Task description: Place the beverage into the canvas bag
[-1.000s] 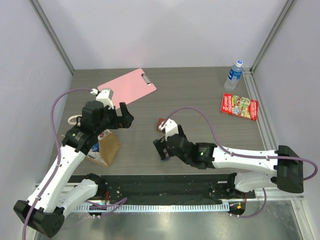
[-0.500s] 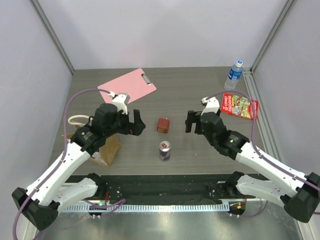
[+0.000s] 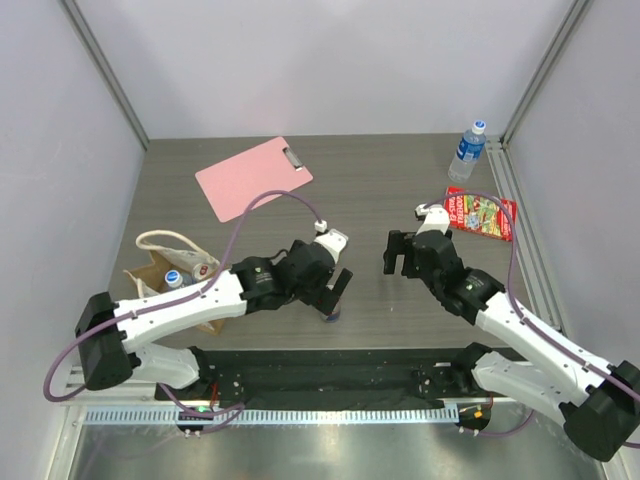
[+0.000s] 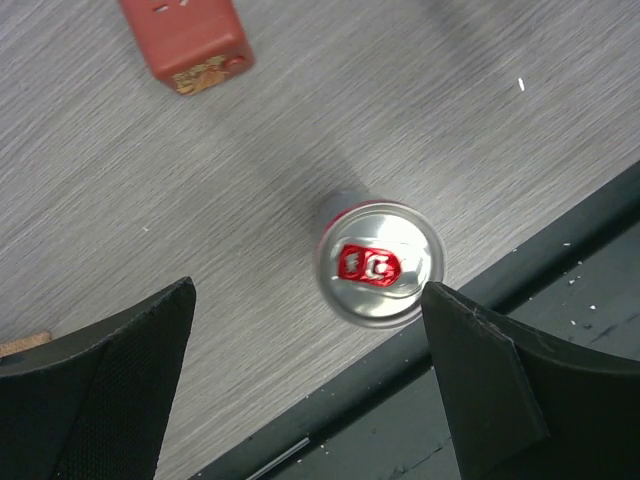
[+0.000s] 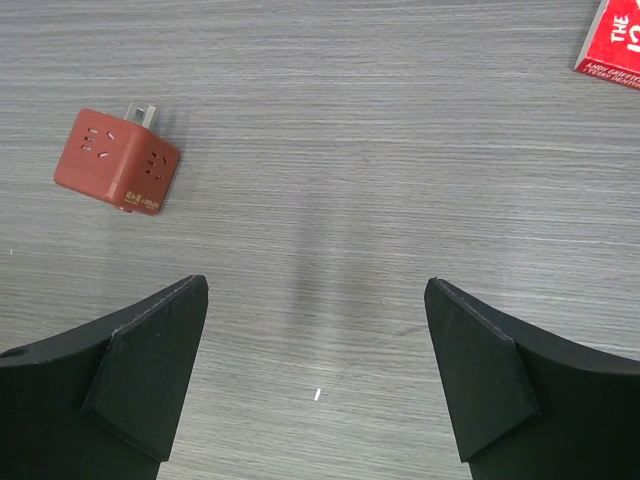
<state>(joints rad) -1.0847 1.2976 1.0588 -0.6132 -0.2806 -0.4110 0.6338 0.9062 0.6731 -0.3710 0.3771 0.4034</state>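
Observation:
The beverage is a silver can with a red tab (image 4: 378,265), standing upright near the table's front edge. In the top view only its lower part (image 3: 331,316) shows under my left gripper (image 3: 335,293). My left gripper (image 4: 308,300) is open above the can, which lies between the fingers, closer to the right one and touching neither. The canvas bag (image 3: 150,278), tan with cream loop handles (image 3: 165,240), stands at the left, partly behind my left arm. My right gripper (image 3: 400,255) is open and empty above bare table (image 5: 315,290).
A small reddish-brown box (image 4: 185,40) lies just beyond the can and also shows in the right wrist view (image 5: 117,162). A bottle top (image 3: 173,278) shows inside the bag. A pink clipboard (image 3: 253,177), a water bottle (image 3: 467,150) and a red book (image 3: 478,213) lie further back.
My right gripper left the can standing and drew back to the right. My left arm swung from beside the bag to the right and down over the can.

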